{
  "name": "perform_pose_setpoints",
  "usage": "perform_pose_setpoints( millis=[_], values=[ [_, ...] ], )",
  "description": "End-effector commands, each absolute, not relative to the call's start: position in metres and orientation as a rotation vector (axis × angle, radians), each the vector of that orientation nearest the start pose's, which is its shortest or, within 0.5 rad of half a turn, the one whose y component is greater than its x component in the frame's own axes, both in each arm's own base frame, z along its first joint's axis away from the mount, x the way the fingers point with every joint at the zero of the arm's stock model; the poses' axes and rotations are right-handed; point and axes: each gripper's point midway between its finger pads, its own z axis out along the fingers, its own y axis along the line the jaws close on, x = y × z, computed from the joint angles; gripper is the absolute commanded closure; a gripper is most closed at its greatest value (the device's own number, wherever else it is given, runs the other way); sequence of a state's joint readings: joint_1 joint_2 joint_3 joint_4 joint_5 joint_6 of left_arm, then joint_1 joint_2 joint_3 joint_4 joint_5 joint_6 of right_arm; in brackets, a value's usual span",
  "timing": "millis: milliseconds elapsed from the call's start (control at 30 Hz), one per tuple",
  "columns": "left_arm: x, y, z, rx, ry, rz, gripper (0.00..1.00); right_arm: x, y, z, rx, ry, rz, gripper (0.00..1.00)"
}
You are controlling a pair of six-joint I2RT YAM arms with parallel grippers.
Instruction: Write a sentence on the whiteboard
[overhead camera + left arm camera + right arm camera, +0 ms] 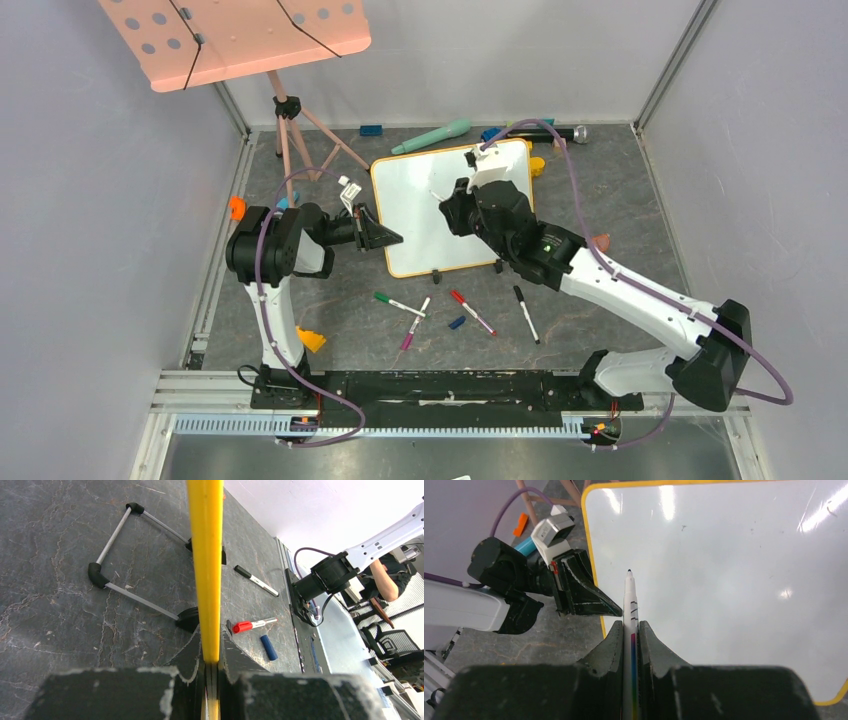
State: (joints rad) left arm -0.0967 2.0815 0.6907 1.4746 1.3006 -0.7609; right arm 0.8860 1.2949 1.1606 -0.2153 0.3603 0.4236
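Whiteboard (415, 215) sits mid-table between the arms. Left gripper (210, 647) is clamped on its yellow frame (206, 555), left edge. Right gripper (630, 627) is closed on a marker (629, 592), tip over the white face near that edge; contact unclear. Spare markers (470, 312) lie in front.
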Motion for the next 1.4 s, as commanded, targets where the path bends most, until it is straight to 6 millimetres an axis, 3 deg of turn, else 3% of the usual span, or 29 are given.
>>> perform_pose_setpoints(
  millis=[0,333,567,967,1367],
  values=[
    [0.323,-0.21,0.102,0.815,1.535,-1.478,0.98,0.302,0.3,0.314,-0.232,1.781,0.581,1.0],
    [0.323,-0.21,0.102,0.818,1.532,-1.474,0.98,0.313,0.357,0.301,-0.369,1.817,0.376,1.0],
    [0.323,-0.21,0.103,0.825,1.528,-1.476,0.98,0.328,0.378,0.295,-0.399,1.808,0.318,1.0],
    [0.322,-0.211,0.103,0.829,1.529,-1.48,0.98,0.349,0.391,0.29,-0.389,1.812,0.304,1.0],
    [0.322,-0.211,0.103,0.83,1.529,-1.482,0.98,0.365,0.386,0.284,-0.367,1.833,0.309,1.0]
  ],
)
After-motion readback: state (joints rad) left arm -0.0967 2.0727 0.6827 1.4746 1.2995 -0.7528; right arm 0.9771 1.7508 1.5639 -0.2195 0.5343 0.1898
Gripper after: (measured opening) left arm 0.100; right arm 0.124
